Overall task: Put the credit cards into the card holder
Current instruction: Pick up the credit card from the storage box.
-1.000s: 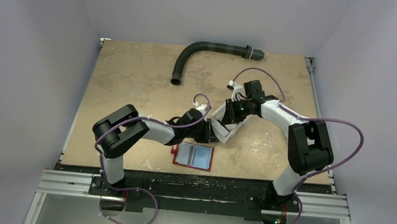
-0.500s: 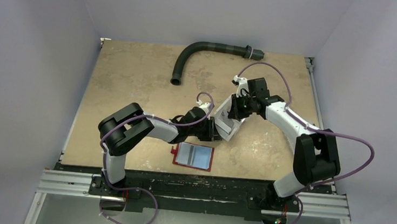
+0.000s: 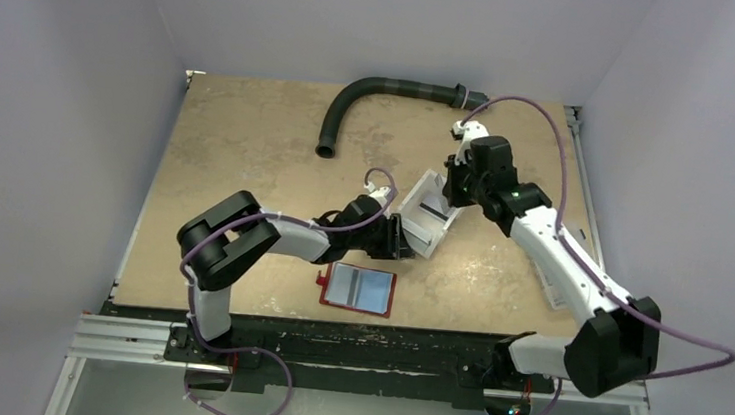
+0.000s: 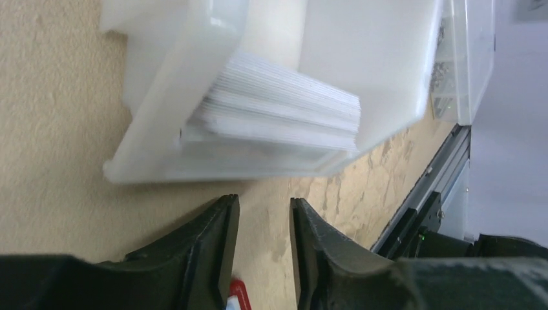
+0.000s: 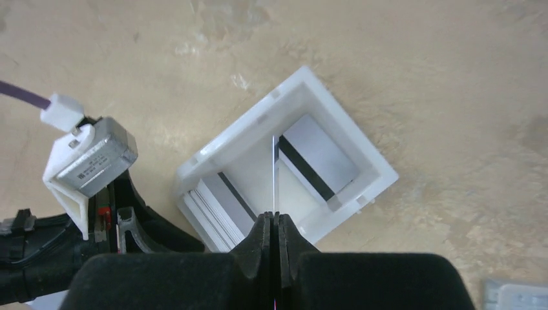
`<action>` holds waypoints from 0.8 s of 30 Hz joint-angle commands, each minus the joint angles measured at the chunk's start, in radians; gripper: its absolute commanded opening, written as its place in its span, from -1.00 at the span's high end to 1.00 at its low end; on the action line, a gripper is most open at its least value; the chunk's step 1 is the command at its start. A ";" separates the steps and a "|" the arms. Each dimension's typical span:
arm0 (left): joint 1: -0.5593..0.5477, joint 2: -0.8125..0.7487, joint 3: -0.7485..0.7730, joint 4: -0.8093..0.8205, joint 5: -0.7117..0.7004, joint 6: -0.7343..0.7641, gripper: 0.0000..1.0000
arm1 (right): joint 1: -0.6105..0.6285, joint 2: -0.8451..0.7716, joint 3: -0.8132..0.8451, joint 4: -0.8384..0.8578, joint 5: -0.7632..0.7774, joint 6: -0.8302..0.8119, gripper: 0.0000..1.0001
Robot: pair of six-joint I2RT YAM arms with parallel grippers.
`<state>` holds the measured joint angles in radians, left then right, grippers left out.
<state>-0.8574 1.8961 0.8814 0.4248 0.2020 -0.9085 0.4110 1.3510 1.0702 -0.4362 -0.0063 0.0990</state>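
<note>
**Q:** Where are the credit cards point(image 4: 284, 110)?

**A:** Most of them stand packed on edge as a stack in a white bin point(image 5: 349, 126). The bin sits around the middle of a tan table point(image 3: 248, 147). The stack fills one side of the bin. A striped card point(image 5: 318, 161), pale with a black band, leans in the other side.

**Q:** What are the grippers doing?

**A:** The right gripper point(image 5: 274, 218) hangs above the bin with its jaws clenched on a single credit card point(image 5: 274, 171). From the wrist camera that card appears edge-on, as a thin upright white line over the bin's inside. The left gripper point(image 4: 263, 210) sits low, just beside the bin's outer wall. Its black jaws are a little apart, with nothing between them.

**Q:** Where is the card holder point(image 3: 357, 289)?

**A:** It lies opened flat on the table, nearer the arm bases and apart from the bin. It has a dark-red border, and its inside faces up and looks pale grey-blue. A black ribbed hose point(image 3: 394, 86) curves along the far side of the table.
</note>
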 commanded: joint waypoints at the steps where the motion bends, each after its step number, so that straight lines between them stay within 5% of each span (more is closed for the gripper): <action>1: 0.007 -0.172 -0.065 -0.022 0.025 0.000 0.17 | -0.001 -0.102 0.074 -0.078 0.056 0.082 1.00; 9: 0.007 -0.615 -0.243 -0.161 0.138 -0.017 -0.42 | -0.002 -0.396 -0.185 0.122 -0.366 0.382 1.00; 13: 0.008 -0.893 -0.306 -0.205 0.145 -0.100 -0.58 | 0.003 -0.555 -0.398 0.457 -0.553 0.695 1.00; 19: 0.006 -1.135 -0.372 -0.195 0.011 -0.223 -0.69 | 0.060 -0.692 -0.607 0.885 -0.535 1.086 1.00; 24: 0.007 -1.124 -0.419 -0.078 -0.026 -0.294 -0.70 | 0.155 -0.680 -0.661 1.065 -0.437 1.183 1.00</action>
<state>-0.8566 0.7368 0.5011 0.2672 0.2268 -1.1175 0.5098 0.6720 0.4328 0.3309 -0.4923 1.1027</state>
